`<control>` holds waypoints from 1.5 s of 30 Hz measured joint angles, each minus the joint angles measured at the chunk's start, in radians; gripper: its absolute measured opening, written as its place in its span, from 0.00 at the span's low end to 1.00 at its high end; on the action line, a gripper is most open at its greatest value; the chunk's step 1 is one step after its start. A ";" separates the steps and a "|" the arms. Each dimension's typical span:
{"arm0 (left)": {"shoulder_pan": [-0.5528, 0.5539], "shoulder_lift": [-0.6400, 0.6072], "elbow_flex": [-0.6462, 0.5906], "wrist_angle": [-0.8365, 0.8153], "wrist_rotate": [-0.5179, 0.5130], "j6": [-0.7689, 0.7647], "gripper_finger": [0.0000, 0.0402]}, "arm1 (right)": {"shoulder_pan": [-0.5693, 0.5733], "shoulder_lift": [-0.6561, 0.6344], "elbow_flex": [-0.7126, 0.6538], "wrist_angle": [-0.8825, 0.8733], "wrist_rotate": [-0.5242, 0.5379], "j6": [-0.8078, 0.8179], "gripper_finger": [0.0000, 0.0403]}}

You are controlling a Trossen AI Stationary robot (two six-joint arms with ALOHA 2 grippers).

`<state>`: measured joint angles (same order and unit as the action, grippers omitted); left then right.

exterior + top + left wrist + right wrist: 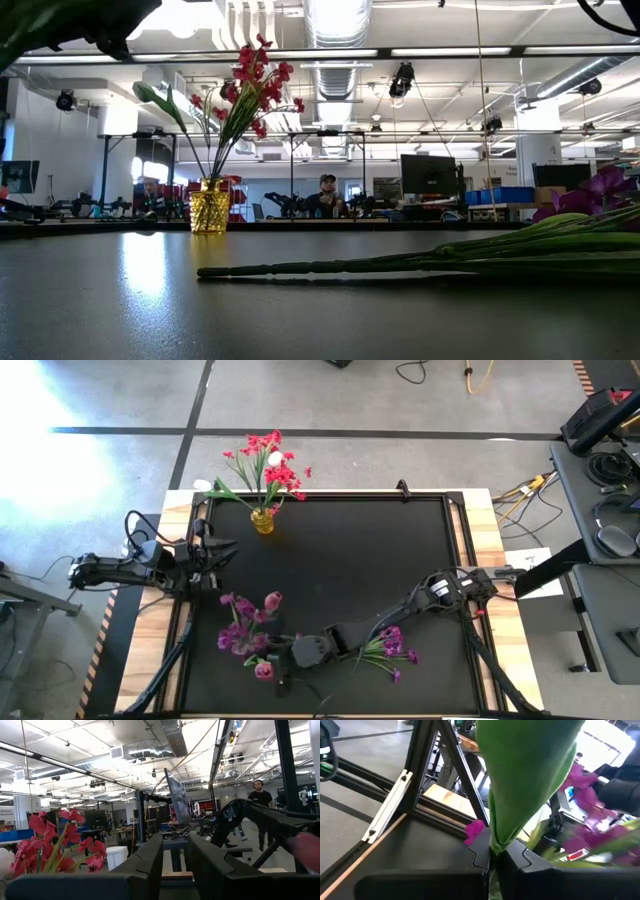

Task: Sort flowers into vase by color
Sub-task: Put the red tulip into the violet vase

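1. The right claw (283, 670) sits high over the near part of the counter (350, 560), its fingers pinched tight on a purple sprig's green leaf (530, 780), which fills the right wrist view just above the closed tips.
2. Around that claw are the purple flowers (245, 625), a loose bunch held up in the air just beside it toward the left side. A second purple sprig (392, 645) lies under the right arm's forearm, its long stem (330, 268) flat on the surface in the low view.
3. The red flowers (268, 460), with one white bud (274, 459) among them, already stand in the yellow vase (262, 520) at the far left part of the counter, well apart from the purple ones.
4. The left claw (222, 550) waits at the left edge, narrowly parted and holding nothing that I can see.
5. Judgement: the red group looks sorted, and the step in hand is holding up a purple sprig. The next move calls for carrying or turning the lifted flowers. No second vase shows anywhere, so where this sprig goes cannot be told.
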<state>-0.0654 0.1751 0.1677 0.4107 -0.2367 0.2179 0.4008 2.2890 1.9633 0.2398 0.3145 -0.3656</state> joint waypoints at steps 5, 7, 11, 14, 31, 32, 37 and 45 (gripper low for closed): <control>0.000 0.001 0.000 -0.003 0.001 -0.006 0.19 | -0.002 -0.001 -0.001 0.000 -0.003 0.043 0.02; 0.000 0.001 0.000 -0.003 0.002 -0.006 0.19 | -0.006 -0.002 -0.001 0.000 0.000 0.058 0.02; 0.000 0.001 0.000 -0.003 0.004 -0.010 0.19 | -0.010 -0.002 -0.001 0.002 0.001 0.064 0.07; 0.000 0.001 0.000 -0.003 0.004 -0.010 0.19 | -0.015 -0.002 -0.001 0.004 0.000 0.090 0.14; 0.000 0.002 0.000 -0.009 0.015 -0.018 0.19 | -0.053 0.004 0.013 -0.004 -0.060 0.173 0.29; 0.000 0.002 0.000 -0.009 0.015 -0.018 0.19 | -0.053 0.004 0.013 -0.004 -0.060 0.173 0.31; 0.000 0.002 0.000 -0.009 0.014 -0.018 0.19 | -0.049 0.004 0.013 -0.011 -0.059 0.176 0.43; 0.000 0.002 0.000 -0.009 0.014 -0.018 0.19 | -0.037 -0.013 0.024 -0.104 -0.052 0.186 0.60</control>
<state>-0.0656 0.1772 0.1677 0.4015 -0.2226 0.2001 0.3633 2.2760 1.9876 0.1355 0.2628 -0.1796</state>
